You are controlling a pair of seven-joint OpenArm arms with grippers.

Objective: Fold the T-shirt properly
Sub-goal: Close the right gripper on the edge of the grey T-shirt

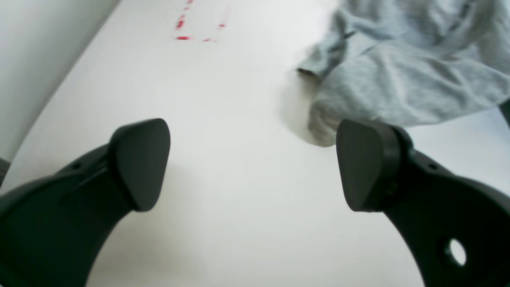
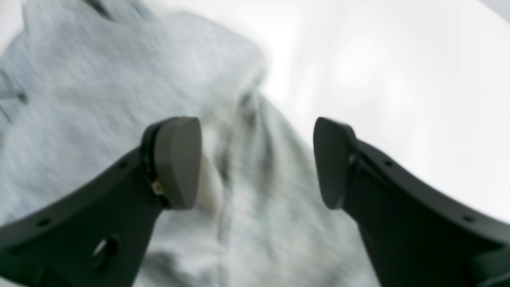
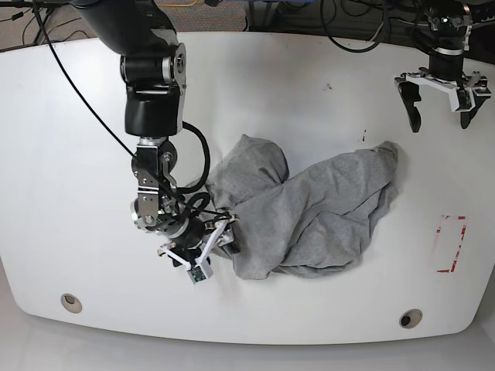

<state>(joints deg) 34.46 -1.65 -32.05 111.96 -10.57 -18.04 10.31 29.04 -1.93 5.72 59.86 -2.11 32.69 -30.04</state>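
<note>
The T-shirt [image 3: 309, 212] is lying crumpled in a heap near the middle of the white tabletop [image 3: 69, 154]. The right gripper [image 3: 213, 246] is hovering low at the heap's edge, its fingers [image 2: 177, 161] standing apart over a raised ridge of fabric and clamping nothing. The left gripper [image 3: 442, 94] is hanging well apart from the cloth, fingers [image 1: 141, 163] spread wide and empty. The risk: pinching several bunched layers at once, dragging the whole heap instead of spreading it.

Both end effectors [image 1: 253, 165] [image 2: 257, 161] agape, empty-jawed.
</note>
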